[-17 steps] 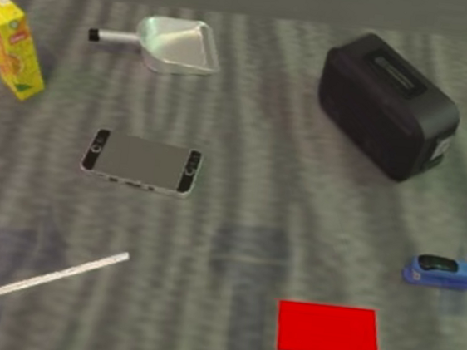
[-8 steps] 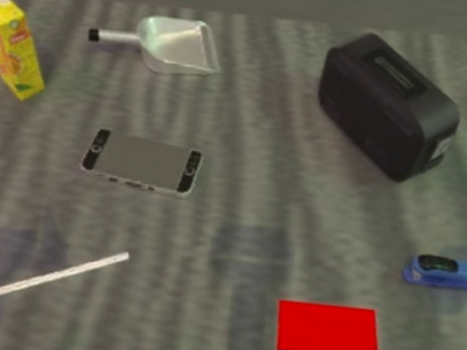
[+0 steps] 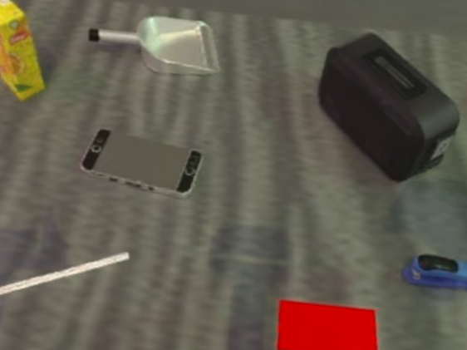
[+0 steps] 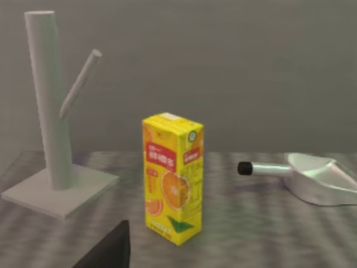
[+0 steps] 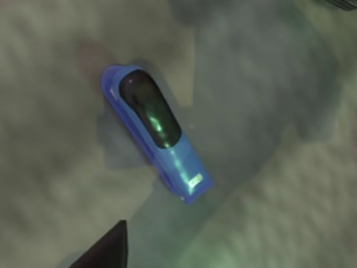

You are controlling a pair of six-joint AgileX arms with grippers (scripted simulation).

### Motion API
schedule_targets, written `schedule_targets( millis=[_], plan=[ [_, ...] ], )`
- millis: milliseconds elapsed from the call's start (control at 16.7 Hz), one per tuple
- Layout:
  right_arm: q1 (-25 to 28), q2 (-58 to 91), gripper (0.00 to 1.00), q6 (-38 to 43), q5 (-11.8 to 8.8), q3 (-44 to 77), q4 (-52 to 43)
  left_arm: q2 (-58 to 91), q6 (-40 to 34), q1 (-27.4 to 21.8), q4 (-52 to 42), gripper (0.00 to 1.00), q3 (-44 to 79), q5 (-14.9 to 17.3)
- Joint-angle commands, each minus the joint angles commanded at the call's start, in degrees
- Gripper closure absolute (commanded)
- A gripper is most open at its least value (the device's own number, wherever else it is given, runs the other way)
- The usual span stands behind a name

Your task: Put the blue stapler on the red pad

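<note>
Nothing of the task was done at this moment, as far as the pictures showed. The blue stapler [image 3: 445, 272] lay flat on the table at its right edge, black patch toward the left, well apart from the red pad [image 3: 328, 330], which sat bare nearer the front and to the stapler's left. Lifting, carrying and setting down all remained.

From the right wrist view the stapler [image 5: 155, 139] lay directly below the camera on the bare surface, so I judged that the right arm hung above it, lining up for a grasp. Only a dark sliver of the right gripper [image 5: 107, 249] showed there, and whether it was open I could not tell; it had hold of nothing that I could see. The left gripper [image 4: 110, 251] sat parked at the table's left edge, facing the juice carton [image 4: 172, 177]; its opening could not be read either.

The table [image 3: 278, 230] was a grey-green, faintly striped surface. On it lay a phone [image 3: 142, 163], a metal scoop [image 3: 176, 45], a black case [image 3: 387, 105] at the far right and a white ruler [image 3: 42, 279] at the near left. A white branched stand [image 4: 53, 117] stood beside the carton, before a plain grey wall.
</note>
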Motion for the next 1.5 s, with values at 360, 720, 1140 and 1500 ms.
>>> schedule_targets(
  millis=[360,720,1140,1500],
  plan=[
    [4.5,25.5,0.0,-17.7,0.0,19.4,-15.9,0.0,0.0,0.0,0.0,0.0,0.0,0.0],
    [6.3,35.0,0.0,-24.6,-0.2,27.4,-21.6,0.0,0.0,0.0,0.0,0.0,0.0,0.0],
    [6.2,35.8,0.0,-24.6,-0.2,25.6,-19.3,0.0,0.0,0.0,0.0,0.0,0.0,0.0],
    [6.4,41.8,0.0,-24.4,-0.2,16.8,-3.7,0.0,0.0,0.0,0.0,0.0,0.0,0.0]
  ],
)
